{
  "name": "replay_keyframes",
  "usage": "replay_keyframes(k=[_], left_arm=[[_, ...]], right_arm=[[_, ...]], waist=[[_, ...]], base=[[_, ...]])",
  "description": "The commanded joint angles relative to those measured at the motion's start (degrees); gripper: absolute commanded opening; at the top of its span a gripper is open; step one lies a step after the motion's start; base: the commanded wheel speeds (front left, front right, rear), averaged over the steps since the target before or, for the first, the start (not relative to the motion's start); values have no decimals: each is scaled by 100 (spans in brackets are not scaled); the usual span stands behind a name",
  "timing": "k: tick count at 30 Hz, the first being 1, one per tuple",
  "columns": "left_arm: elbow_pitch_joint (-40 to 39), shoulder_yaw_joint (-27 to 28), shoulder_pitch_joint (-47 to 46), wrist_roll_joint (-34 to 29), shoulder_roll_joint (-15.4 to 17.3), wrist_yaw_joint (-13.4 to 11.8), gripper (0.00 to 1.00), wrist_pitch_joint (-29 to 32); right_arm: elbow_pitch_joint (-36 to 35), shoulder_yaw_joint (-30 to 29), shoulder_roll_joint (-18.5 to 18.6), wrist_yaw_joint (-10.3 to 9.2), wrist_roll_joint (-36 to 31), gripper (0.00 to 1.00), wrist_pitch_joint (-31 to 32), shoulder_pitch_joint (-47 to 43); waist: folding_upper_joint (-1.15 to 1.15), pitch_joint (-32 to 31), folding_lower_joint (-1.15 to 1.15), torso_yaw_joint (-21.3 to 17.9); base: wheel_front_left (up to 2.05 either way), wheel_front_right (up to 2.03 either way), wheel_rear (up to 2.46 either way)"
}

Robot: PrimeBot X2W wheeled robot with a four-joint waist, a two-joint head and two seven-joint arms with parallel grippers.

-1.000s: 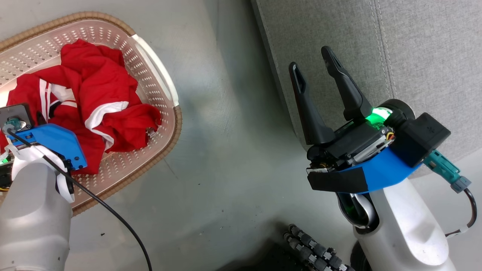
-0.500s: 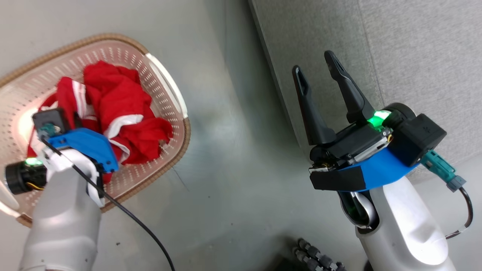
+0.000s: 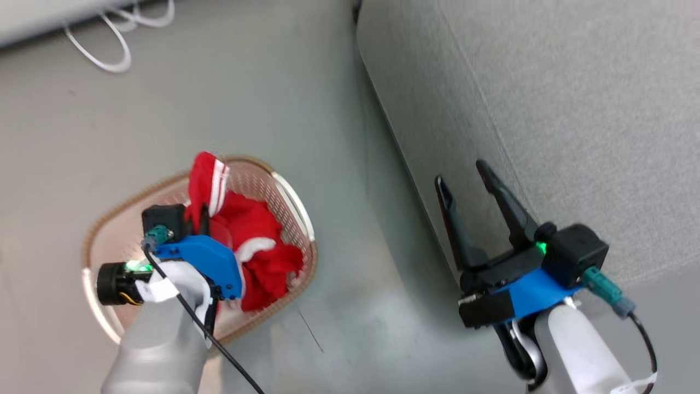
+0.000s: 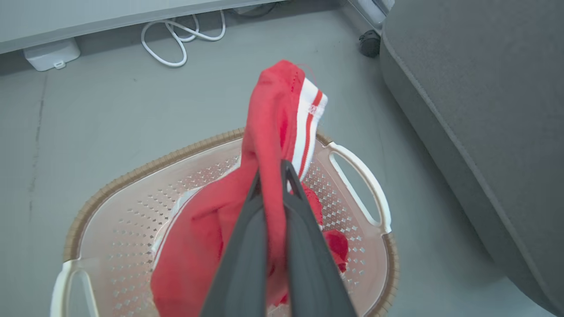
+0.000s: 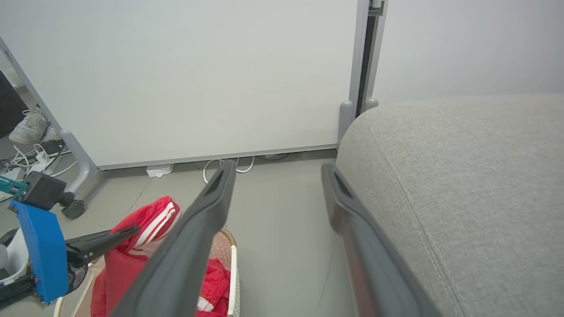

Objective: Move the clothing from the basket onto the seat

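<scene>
The left gripper (image 4: 271, 169) is pinching limp, light red clothing (image 4: 273, 110) just below its striped hem, its tail trailing into the basket (image 4: 145, 165), perhaps both pieces, while the right gripper (image 3: 461, 172) is gaping empty by the seat (image 4: 484, 88).

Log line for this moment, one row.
left gripper: shut on clothing, part raised over basket, rest inside | right gripper: open, empty, near seat edge

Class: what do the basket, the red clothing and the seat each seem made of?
Basket: likely moulded plastic, smooth cream, punched holes; rim looks woven, perhaps imitation.
Clothing: soft red fabric, draping in folds.
Seat: matte grey woven upholstery, stitched seam visible.
</scene>
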State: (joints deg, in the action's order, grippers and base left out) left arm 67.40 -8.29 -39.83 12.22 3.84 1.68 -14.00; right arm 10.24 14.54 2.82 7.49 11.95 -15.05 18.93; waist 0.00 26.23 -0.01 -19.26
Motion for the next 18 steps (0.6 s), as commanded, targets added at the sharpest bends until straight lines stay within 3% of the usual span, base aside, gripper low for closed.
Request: replay_keyframes(k=[1, 6, 11, 18], left_arm=[[-35, -43, 90, 51, -29, 43, 0, -43], [-231, -326, 260, 280, -97, 288, 0, -92], [-739, -1094, 351, 946, -96, 449, 0, -44], [-1630, -2225, 228, 1906, -94, 209, 0, 160]], right_arm=[[57, -21, 12, 1, -68, 100, -19, -134], [236, -63, 13, 1, -190, 100, -19, -483], [402, -85, 13, 1, -306, 100, -18, -731], [508, -126, 12, 1, -401, 100, 1, -962]], waist=[[0, -769, 1, 350], [0, -1396, 1, 567], [0, -1869, 1, 762], [0, -2280, 1, 1004]], base=[[0, 0, 0], [0, 0, 0], [0, 0, 0], [0, 0, 0]])
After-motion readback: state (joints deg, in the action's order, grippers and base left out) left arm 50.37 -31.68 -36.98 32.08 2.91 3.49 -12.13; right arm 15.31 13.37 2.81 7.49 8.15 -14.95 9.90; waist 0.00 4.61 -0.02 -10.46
